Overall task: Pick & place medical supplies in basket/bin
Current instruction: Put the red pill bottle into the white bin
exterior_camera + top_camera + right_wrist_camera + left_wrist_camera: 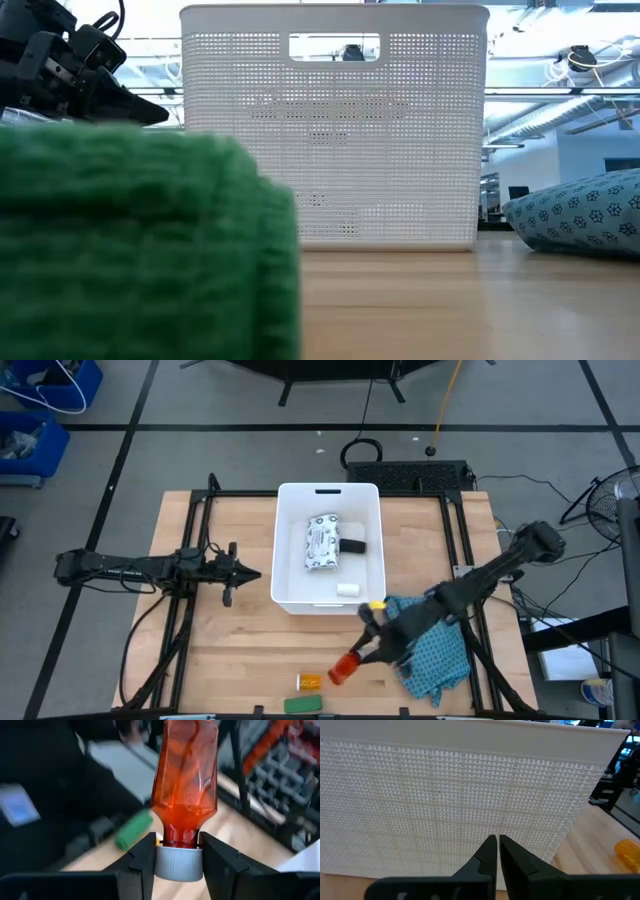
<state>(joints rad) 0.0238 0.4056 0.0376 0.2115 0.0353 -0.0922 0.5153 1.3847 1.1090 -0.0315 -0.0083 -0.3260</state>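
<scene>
My right jaws (pixel 177 862) are clamped on the red bottle (pixel 186 775) at its white cap, at 6 o'clock of the white bin (pixel 287 550), beside the teal cloth (pixel 440 655). My left jaws (pixel 497 852), pressed together with nothing between them, wait at its 9 o'clock. The high view shows the packet (pixel 322 544) inside the bin, and the orange vial (pixel 308 681) and green bar (pixel 303 704) on the surface (pixel 240 650).

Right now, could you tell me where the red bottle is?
The red bottle is held by its white cap in the right gripper, in the high view near the table's front edge, between the orange vial and the teal cloth.
</scene>
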